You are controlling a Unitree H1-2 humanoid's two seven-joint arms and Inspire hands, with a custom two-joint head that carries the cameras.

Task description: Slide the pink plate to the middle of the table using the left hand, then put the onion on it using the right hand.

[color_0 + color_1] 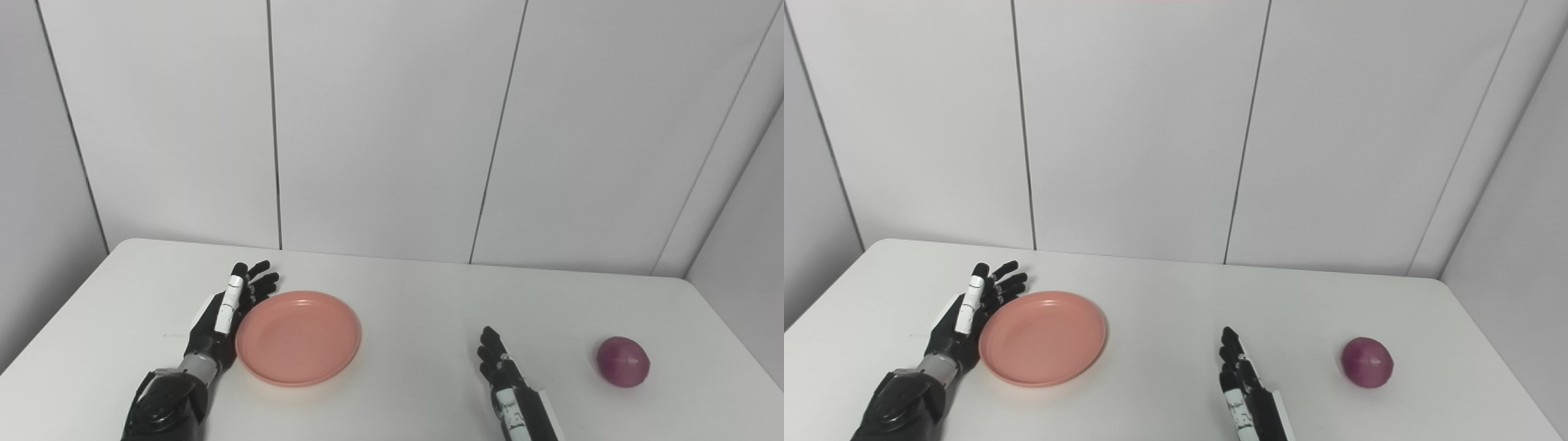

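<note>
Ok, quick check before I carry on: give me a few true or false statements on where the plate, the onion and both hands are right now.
1. The left hand is against the left edge of the pink plate. True.
2. The onion lies on the plate. False: it sits on the table, far to the right, apart from the plate.
3. The right hand holds the onion. False: it is open and empty, left of the onion, not touching it.
4. The plate is empty. True.
5. The plate is left of the table's middle. True.
</note>
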